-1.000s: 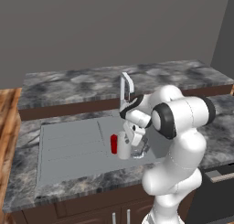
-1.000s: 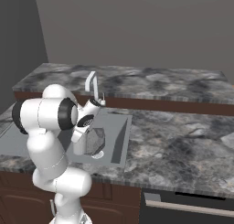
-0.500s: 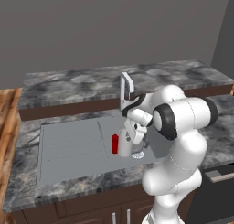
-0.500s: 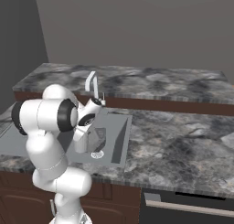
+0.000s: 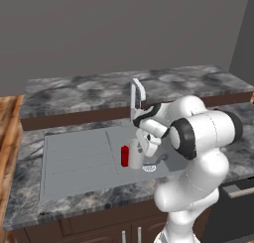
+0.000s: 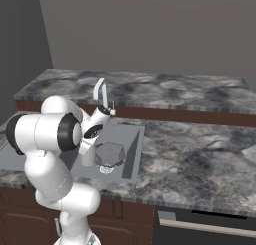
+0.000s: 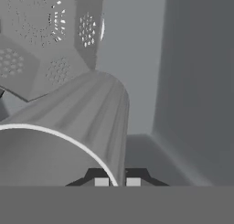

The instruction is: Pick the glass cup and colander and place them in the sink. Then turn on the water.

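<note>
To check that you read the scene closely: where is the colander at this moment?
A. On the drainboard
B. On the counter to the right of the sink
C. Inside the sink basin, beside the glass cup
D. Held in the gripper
C: the colander lies in the sink basin next to the glass cup, whose rim the gripper pinches.

- You have one glass cup point(image 5: 136, 155), standing upright in the basin.
- You have one colander point(image 6: 110, 153), just beside the cup in the same basin.
- You have one small red cylinder point(image 5: 124, 156), touching or just beside the cup's left side in the left base view.
- You have one sink point(image 5: 74, 160) with one faucet point(image 5: 137, 95) and one round drain point(image 5: 149, 167).
- You have one gripper point(image 7: 117, 182) with two finger tips.
</note>
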Controlling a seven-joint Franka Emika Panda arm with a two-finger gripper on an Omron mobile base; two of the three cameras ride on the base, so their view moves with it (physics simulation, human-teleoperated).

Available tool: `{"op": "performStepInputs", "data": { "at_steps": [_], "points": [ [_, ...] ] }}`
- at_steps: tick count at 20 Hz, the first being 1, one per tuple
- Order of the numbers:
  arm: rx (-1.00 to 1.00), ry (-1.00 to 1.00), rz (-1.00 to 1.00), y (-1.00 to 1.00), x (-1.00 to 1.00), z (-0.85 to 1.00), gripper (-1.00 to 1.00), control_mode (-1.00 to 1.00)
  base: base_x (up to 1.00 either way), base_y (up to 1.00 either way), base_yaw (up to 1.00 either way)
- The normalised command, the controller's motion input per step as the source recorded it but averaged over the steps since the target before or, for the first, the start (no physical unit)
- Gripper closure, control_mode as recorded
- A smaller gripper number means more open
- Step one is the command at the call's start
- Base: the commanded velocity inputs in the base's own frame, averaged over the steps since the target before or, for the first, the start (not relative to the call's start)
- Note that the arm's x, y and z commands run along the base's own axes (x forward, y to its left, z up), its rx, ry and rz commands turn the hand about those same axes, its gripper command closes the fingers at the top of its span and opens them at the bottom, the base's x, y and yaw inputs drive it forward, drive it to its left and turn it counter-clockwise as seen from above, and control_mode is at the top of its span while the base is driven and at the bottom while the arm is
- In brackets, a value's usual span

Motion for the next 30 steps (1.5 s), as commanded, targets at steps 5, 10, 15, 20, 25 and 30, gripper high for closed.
{"op": "performStepInputs", "data": {
  "at_steps": [5, 10, 15, 20, 25, 30],
  "points": [
    [0.0, 0.02, 0.0, 0.06, -0.16, 0.0, 1.0, -1.0, 0.0, 0.0, 0.0],
    [0.0, 0.02, 0.0, 0.02, -0.09, 0.03, 1.0, -1.0, 0.0, 0.0, 0.0],
    [0.0, 0.01, 0.0, 0.02, -0.06, 0.1, 1.0, -1.0, 0.0, 0.0, 0.0],
    [0.0, 0.0, 0.0, 0.01, 0.01, -0.03, 1.0, -1.0, 0.0, 0.0, 0.0],
    [0.0, 0.0, 0.0, 0.0, 0.0, -0.18, 1.0, -1.0, 0.0, 0.0, 0.0],
    [0.0, 0.02, 0.0, 0.01, 0.03, -0.32, 1.0, -1.0, 0.0, 0.0, 0.0]
  ]
}}
